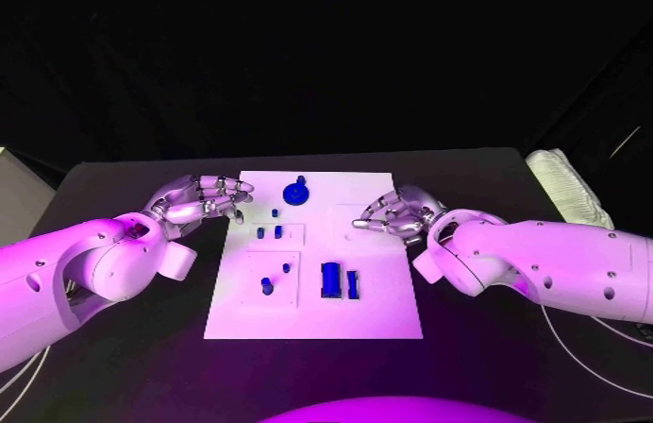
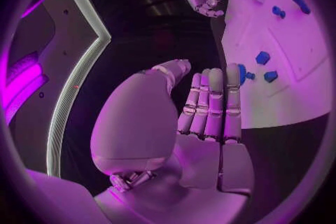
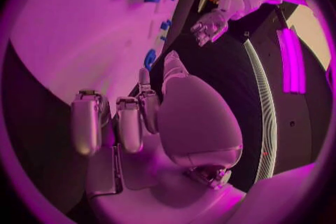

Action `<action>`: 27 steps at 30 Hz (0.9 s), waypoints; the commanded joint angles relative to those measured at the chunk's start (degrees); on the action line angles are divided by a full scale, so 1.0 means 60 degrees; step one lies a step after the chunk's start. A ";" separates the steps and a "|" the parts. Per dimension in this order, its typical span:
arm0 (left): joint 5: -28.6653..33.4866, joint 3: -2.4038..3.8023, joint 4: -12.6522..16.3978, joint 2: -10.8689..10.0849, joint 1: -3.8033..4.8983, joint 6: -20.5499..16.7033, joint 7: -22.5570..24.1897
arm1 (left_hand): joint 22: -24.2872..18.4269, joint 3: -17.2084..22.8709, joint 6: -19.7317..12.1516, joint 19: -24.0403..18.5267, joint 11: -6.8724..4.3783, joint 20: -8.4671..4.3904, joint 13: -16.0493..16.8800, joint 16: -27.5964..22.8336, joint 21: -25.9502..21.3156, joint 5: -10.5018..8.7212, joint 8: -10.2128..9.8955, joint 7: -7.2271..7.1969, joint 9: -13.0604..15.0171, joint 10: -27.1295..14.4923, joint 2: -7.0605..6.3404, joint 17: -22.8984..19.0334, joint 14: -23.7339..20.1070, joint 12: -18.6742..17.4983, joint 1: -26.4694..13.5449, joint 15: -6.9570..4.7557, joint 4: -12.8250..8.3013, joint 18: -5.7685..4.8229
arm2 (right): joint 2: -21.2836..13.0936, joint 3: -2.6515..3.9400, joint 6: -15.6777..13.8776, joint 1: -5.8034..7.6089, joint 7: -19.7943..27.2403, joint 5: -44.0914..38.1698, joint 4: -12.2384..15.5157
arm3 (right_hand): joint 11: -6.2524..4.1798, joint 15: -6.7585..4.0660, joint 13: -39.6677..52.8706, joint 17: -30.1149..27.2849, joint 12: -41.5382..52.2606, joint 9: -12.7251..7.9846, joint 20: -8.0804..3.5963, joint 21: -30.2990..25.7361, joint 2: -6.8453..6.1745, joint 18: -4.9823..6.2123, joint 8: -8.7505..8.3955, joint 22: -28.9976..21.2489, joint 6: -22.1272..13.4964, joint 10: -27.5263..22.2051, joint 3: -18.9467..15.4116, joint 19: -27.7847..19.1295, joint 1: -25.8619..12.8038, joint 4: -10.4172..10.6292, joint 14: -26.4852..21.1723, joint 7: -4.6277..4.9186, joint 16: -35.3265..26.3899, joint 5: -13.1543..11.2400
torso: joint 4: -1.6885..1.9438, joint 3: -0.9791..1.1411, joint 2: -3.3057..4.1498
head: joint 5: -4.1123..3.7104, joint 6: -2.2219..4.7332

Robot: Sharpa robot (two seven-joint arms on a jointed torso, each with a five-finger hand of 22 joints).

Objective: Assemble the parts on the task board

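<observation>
The two upright blue bars stand nearest, well short of both hands; left hand and right hand flank the task board, fingers loosely curled, holding nothing.

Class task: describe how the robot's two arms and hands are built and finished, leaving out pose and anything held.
Both arms are smooth, rounded white shells with small dark dots on the casing, bulging near the wrist. The left hand and right hand are silver metal, with segmented fingers and visible joints. Each palm carries a large smooth domed cover. Thin pale cables lie on the table beside the arms.
</observation>
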 commanded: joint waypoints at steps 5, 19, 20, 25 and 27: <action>0.1282 0.0010 -0.0817 0.0602 -0.0016 -0.1799 0.1716 | -0.1198 0.0154 0.0214 -0.0091 -0.0086 0.0173 -0.0678 -0.2747 -0.1841 0.0004 0.0342 -0.0111 0.0041 0.0684 -0.0049 -0.1229 0.0416 -0.0427 0.0050 -0.0034 0.0253 0.0125 | 0.0581 0.0114 0.0973 0.0228 0.2864 0.3713 -0.1704 | 0.0167 0.0252 -0.1158 -0.1545 -0.4935 -0.0019 0.0299 -0.5008 0.0277 0.0864 0.0027 0.0060 -0.0419 -0.2664 -0.0152 -0.1769 0.0724 0.0028 -0.0930 0.0159 -0.2054 -0.0006 | -0.0007 -0.0086 -0.0174 | 0.0141 0.0425; 0.1540 0.0033 -0.2451 0.1728 -0.0015 -0.1833 0.1753 | -0.6783 -0.4598 -0.7865 -0.7162 -0.1333 -0.1807 -0.2658 -1.1523 -0.8172 -0.2995 -0.2777 -0.1840 -0.3654 -0.8120 0.2110 -0.4086 -0.7791 -0.5288 -0.4092 -0.0806 -0.1663 -0.1620 | 0.1564 0.0267 0.0995 0.0301 0.3208 0.3869 -0.3761 | -0.0317 0.0422 -1.2616 -1.2484 -1.2272 -0.4712 -0.0553 -1.2571 0.0822 -0.0442 -0.3052 -1.2492 -0.9158 -0.6813 0.0521 -1.4001 -0.2862 -0.2564 -1.3982 -0.1075 -1.4183 -0.0796 | 0.0000 -0.0051 -0.0267 | 0.0312 0.0937; 0.1541 0.0036 -0.2427 0.1724 -0.0022 -0.1867 0.1759 | -0.6783 -0.4598 -0.7865 -0.7162 -0.1333 -0.1807 -0.2658 -1.1523 -0.8172 -0.2995 -0.2777 -0.1840 -0.3654 -0.8120 0.2110 -0.4086 -0.7791 -0.5288 -0.4361 -0.0806 -0.1663 -0.1620 | 0.1562 0.0281 0.0966 0.0287 0.3234 0.3893 -0.3727 | -0.0317 0.0422 -1.2616 -1.2484 -1.2272 -0.4712 -0.0553 -1.2571 0.0822 -0.0442 -0.3052 -1.2492 -0.9158 -1.3672 0.0521 -1.4001 -0.3101 -0.2564 -1.3982 -0.1075 -1.4183 -0.0796 | -0.0011 -0.0046 -0.0284 | 0.0326 0.0949; 0.1557 0.0066 -0.2129 0.1685 -0.0109 -0.2290 0.1838 | -0.6783 -0.4598 -0.7865 -0.7162 -0.1333 -0.1807 -0.2658 -1.1523 -0.8172 -0.2995 -0.2777 -0.1840 -0.3654 -0.8120 0.2110 -0.4086 -0.7791 -0.5288 -0.6020 -0.0806 -0.1663 -0.1620 | 0.1537 0.0452 0.0604 0.0111 0.3557 0.4194 -0.3303 | -0.0317 0.0422 -1.2616 -1.2484 -1.2272 -0.4712 -0.0553 -1.2571 0.0822 -0.0442 -0.3052 -1.2492 -0.9158 -1.3672 0.0521 -1.4001 -0.4888 -0.2564 -1.3982 -0.1075 -1.4183 -0.0796 | -0.0152 0.0013 -0.0496 | 0.0503 0.1097; 0.1570 0.0090 -0.1905 0.1655 -0.0173 -0.2607 0.1897 | -0.6783 -0.4598 -0.7865 -0.7162 -0.1333 -0.1807 -0.2658 -1.1523 -0.8172 -0.2995 -0.2777 -0.1840 -0.3654 -0.8120 0.2110 -0.4086 -0.7791 -0.5288 -0.6588 -0.0806 -0.1663 -0.1620 | 0.1518 0.0580 0.0333 -0.0021 0.3799 0.4419 -0.2986 | -0.0317 0.0422 -1.2616 -1.2484 -1.2272 -0.4712 -0.0553 -1.2571 0.0822 -0.0442 -0.3052 -1.2492 -0.9158 -1.3672 0.0521 -1.4001 -0.5507 -0.2564 -1.3982 -0.1075 -1.4183 -0.0796 | -0.0258 0.0057 -0.0655 | 0.0635 0.1209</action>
